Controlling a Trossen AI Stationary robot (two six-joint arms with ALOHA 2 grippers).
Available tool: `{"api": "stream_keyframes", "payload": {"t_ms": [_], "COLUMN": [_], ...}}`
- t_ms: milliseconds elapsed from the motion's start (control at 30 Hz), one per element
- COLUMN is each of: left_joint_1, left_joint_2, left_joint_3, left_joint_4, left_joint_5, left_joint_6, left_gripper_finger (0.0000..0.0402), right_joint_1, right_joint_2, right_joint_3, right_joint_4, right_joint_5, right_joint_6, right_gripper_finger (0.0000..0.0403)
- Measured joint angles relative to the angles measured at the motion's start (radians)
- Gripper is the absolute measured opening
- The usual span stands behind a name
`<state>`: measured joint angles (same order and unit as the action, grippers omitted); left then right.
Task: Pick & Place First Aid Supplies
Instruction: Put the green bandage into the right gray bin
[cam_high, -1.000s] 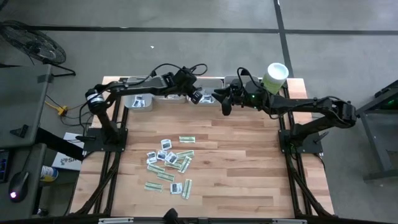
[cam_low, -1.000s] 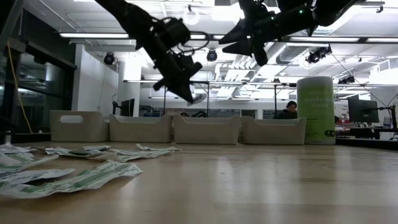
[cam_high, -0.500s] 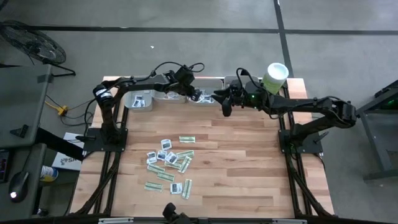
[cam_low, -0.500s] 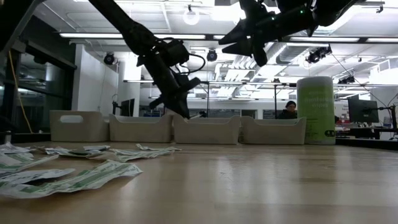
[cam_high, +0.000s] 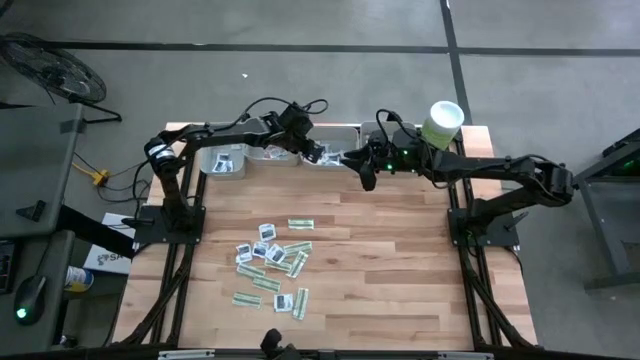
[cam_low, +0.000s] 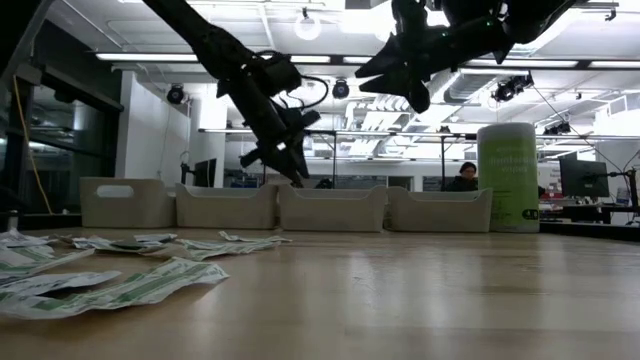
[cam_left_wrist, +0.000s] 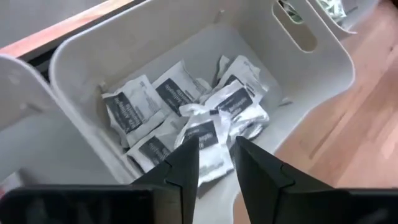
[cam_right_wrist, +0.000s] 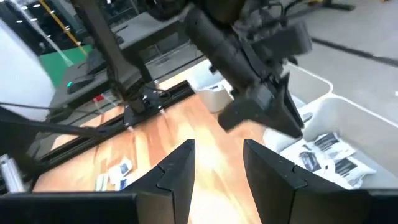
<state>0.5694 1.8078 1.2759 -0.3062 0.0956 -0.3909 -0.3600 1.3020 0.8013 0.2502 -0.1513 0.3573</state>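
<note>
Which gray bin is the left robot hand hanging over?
The left gripper hangs above the third tray from the left in the low view, the one holding squarish white sachets with dark marks.

Small white packets (cam_left_wrist: 186, 112) with dark marks lie piled in a tray right under the left gripper (cam_left_wrist: 214, 158). More green and white packets (cam_high: 272, 258) lie flat, far from it.
</note>
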Motion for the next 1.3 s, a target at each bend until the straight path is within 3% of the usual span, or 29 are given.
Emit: {"api": "stream_keyframes", "payload": {"t_ms": [300,500,633,933,1300], "left_joint_1": [-0.016,-0.081,-0.141,-0.276,-0.385], "left_joint_2": [-0.153,-0.218,-0.218,-0.219,-0.218], "left_joint_3": [0.001,0.001,-0.003,-0.146,-0.400], "left_joint_4": [-0.322,-0.610,-0.688,-0.563,-0.175], "left_joint_5": [0.039,0.049,0.072,0.085,0.035], "left_joint_6": [0.097,-0.049,-0.190,-0.486,-0.851], "left_gripper_finger": [0.0103,0.0104,0.0104,0.0104,0.0104], "right_joint_1": [-0.057,-0.091,-0.099,-0.099,-0.098], "right_joint_2": [-0.052,-0.090,-0.094,-0.094,-0.094], "right_joint_3": [0.000,0.000,0.000,0.000,0.000], "right_joint_4": [-0.113,-0.207,-0.240,-0.262,-0.261], "right_joint_5": [-0.124,-0.145,-0.146,-0.147,-0.148], "right_joint_6": [0.006,0.008,0.005,-0.009,-0.026], "right_gripper_finger": [0.0130,0.0130,0.0130,0.0130,0.0130]}}
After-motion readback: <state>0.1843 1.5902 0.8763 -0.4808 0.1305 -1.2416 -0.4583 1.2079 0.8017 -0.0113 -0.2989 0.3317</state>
